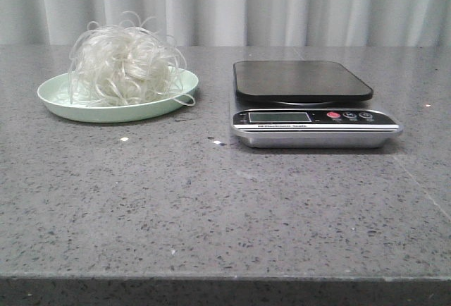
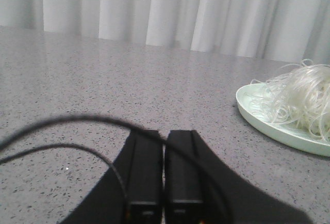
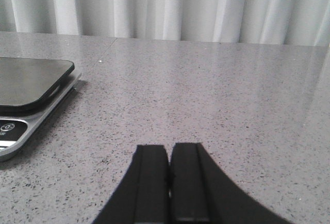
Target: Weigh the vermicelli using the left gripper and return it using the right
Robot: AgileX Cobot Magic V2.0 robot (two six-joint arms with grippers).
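The vermicelli point(image 1: 125, 63), a fluffy whitish tangle, sits on a pale green plate point(image 1: 63, 101) at the left of the table. It also shows in the left wrist view point(image 2: 301, 100), on the plate point(image 2: 258, 113). A kitchen scale point(image 1: 303, 80) with a black platform stands to the right of the plate; the right wrist view shows its corner point(image 3: 31, 82). My left gripper point(image 2: 165, 133) is shut and empty, low over the table, away from the plate. My right gripper point(image 3: 169, 149) is shut and empty, beside the scale. Neither gripper shows in the front view.
The grey speckled table point(image 1: 211, 200) has its front edge near the camera. A white curtain point(image 1: 282, 3) hangs behind it. A few small crumbs point(image 1: 124, 139) lie in front of the plate. A black cable point(image 2: 62, 123) loops over the left gripper.
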